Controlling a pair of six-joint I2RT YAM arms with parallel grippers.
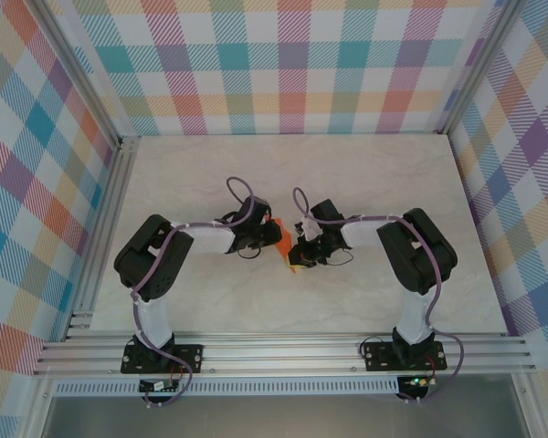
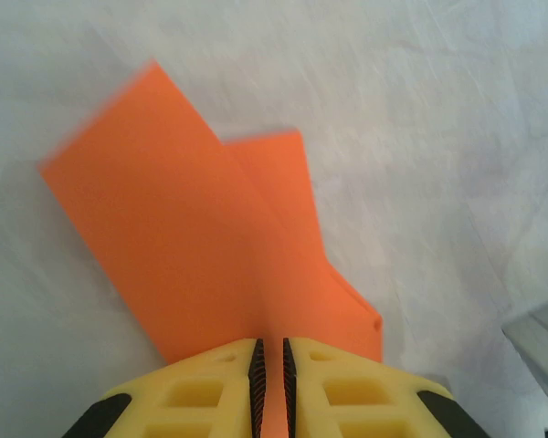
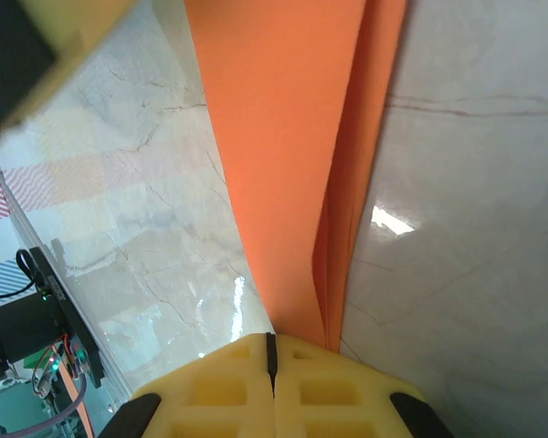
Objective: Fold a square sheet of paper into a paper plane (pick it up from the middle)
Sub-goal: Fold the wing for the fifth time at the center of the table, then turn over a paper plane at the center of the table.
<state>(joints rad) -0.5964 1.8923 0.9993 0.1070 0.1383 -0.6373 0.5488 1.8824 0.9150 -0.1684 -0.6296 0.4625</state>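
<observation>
At the left tool [image 2: 271, 360]: nearly together, not clamped, with the orange paper [image 2: 192, 237] seen through a narrow slit between the yellow fingers [image 2: 210, 383]. Beyond those fingertips: fans out as one broad flat flap with a narrower layer peeking out beside it, against the pale marbled tabletop [image 2: 438, 137]. At the right tool [image 3: 271, 351]: pressed fully together, down to a dark hairline between the yellow pads. Meets the folded paper just to one side of that hairline; cannot tell whether anything is actually pinched there. From that point outward: runs away as a long strip of several layers, with a deep crease along one side, over glossy tabletop. From above: sits between the two tools near the middle of the tabletop, as a sliver of orange beside the left one and a smaller tip just below the right one. Farther out: bent inward from bases at the near edge, within checked walls [image 1: 283, 55].
</observation>
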